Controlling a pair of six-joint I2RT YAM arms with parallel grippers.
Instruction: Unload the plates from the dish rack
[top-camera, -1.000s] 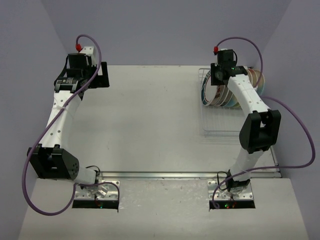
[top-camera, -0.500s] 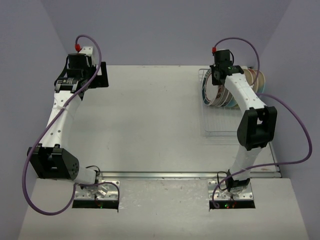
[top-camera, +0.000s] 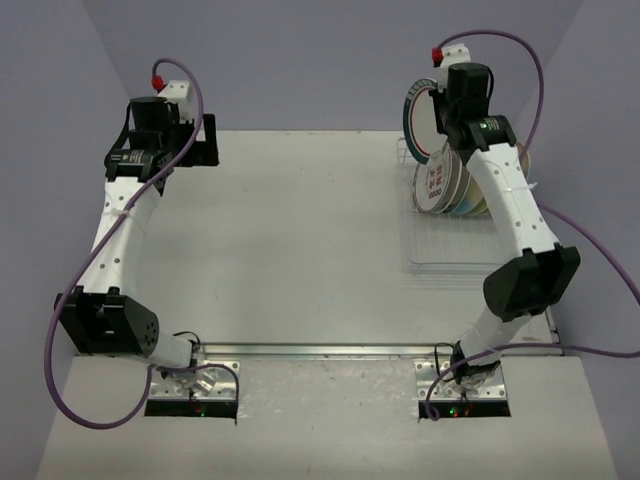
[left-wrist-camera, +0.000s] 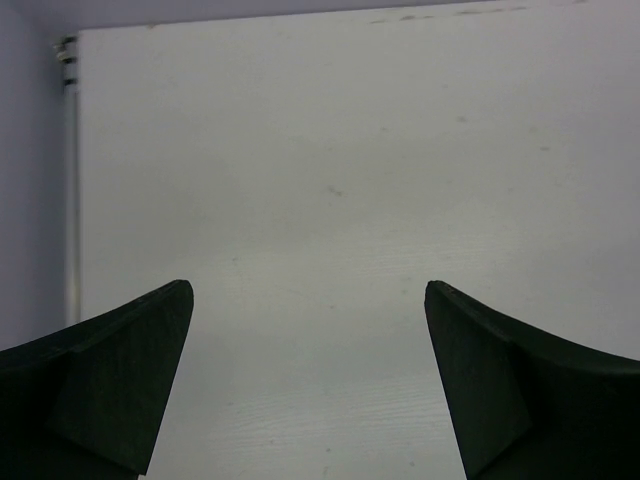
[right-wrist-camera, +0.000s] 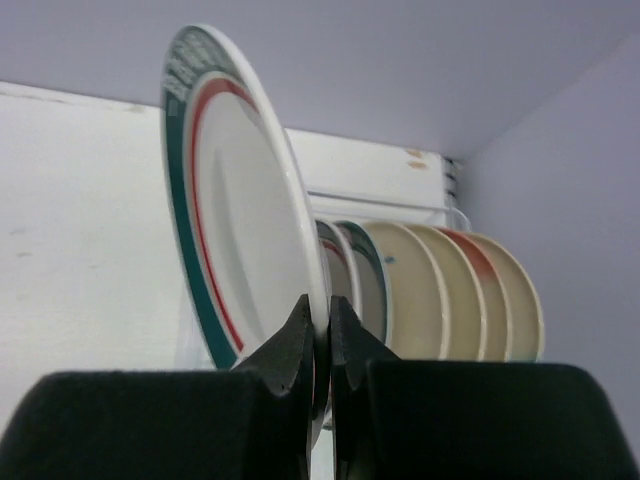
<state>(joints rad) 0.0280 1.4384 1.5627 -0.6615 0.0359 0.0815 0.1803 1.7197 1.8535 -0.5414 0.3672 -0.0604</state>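
My right gripper (right-wrist-camera: 320, 322) is shut on the rim of a white plate with a green rim and red ring (right-wrist-camera: 235, 215), held upright and lifted above the dish rack (top-camera: 440, 250); the plate shows in the top view (top-camera: 420, 118) at the far right. Several more plates (right-wrist-camera: 440, 290) stand on edge in the rack behind it, small white, cream and pinkish; they show in the top view (top-camera: 445, 185) too. My left gripper (left-wrist-camera: 308, 300) is open and empty over bare table at the far left (top-camera: 200, 140).
The rack's near half (top-camera: 445, 240) holds no plates. The back wall stands close behind the rack and the right wall close to its right. A metal strip (top-camera: 380, 350) runs along the table's near edge.
My right gripper has risen with the green-rimmed plate, lifting it up out of the row in the rack. The left arm has shifted slightly.
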